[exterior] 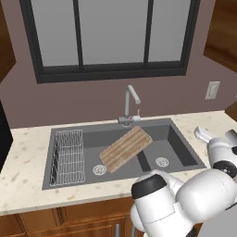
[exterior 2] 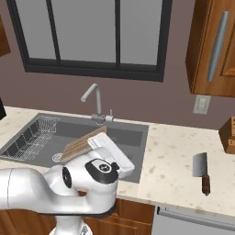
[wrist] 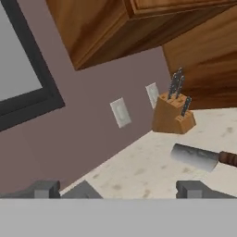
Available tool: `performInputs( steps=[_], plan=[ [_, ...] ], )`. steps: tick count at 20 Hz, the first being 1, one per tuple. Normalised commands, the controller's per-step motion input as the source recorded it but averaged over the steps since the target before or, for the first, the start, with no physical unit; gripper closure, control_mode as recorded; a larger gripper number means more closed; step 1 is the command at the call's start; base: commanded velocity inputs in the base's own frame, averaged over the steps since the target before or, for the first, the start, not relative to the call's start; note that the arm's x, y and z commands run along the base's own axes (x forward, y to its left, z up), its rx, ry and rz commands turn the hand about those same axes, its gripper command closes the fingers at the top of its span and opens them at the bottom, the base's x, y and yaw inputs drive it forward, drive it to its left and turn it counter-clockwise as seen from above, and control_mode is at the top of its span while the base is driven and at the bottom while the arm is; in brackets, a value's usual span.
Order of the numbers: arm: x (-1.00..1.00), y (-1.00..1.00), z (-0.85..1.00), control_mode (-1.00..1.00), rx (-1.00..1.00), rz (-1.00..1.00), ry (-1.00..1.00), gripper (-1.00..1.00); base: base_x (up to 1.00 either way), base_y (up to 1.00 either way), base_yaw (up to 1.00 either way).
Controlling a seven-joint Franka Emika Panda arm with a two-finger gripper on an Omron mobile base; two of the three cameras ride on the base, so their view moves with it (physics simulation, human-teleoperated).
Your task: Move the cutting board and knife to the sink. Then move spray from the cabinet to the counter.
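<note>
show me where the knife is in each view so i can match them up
Left base view: not in it.
Right base view: knife at lower right, lying flat on the counter right of the sink.
Hand view: knife at right, in front of the knife block.
Shared landmark: the counter.

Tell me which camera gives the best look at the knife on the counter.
The right base view: the whole knife lies flat on the counter, blade and dark handle both clear. The hand view shows the blade, with the handle cut off at the frame edge.
</note>
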Motion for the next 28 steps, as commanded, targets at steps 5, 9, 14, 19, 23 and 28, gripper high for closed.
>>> performInputs(
  steps=[5, 9, 14, 19, 23, 28],
  plan=[
    [-0.25, 0.0, 1.0, -1.0, 0.57, 0.0, -0.19, -1.0, 0.0, 0.0, 0.0],
    [-0.31, 0.09, 1.0, -1.0, 0.58, -0.02, -0.21, -1.0, 0.0, 0.0, 0.0],
    [-0.39, 0.19, 1.0, -1.0, 0.6, -0.07, -0.26, -1.0, 0.0, 0.0, 0.0],
    [-0.34, 0.21, 1.0, -1.0, 0.65, -0.08, -0.3, -1.0, 0.0, 0.0, 0.0],
    [-0.31, 0.21, 0.98, -1.0, 0.68, -0.07, -0.31, -1.0, 0.0, 0.0, 0.0],
    [-0.32, 0.15, 1.0, -1.0, 0.64, -0.07, -0.3, -1.0, 0.0, 0.0, 0.0]
  ],
)
